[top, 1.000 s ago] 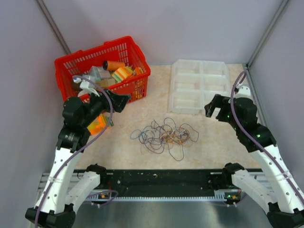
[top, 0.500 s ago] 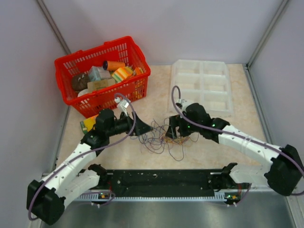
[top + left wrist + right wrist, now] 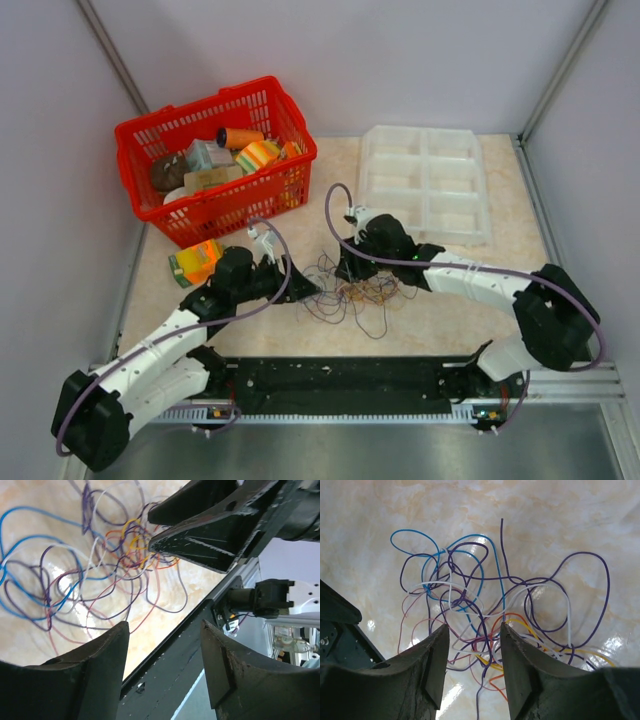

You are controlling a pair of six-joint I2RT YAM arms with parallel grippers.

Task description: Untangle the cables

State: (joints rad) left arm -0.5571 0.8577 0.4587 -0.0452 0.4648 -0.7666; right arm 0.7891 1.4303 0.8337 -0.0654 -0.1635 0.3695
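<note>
Right wrist — right fingers (image 3: 431,672) part-open, straddling cables (image 3: 464,598), unclamped; left fingers (image 3: 97,667) part-open, holding nothing.

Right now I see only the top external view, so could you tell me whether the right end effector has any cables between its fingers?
Observer: Yes. In the right wrist view the right end effector stands open, with purple, red and orange cables crossing its gap, none pinched.
Operator: Thank you. And the left one?
Observer: In the left wrist view the left end effector is open too. Its gap frames the near edge of the table, and the cables lie mostly just beyond it.
</note>
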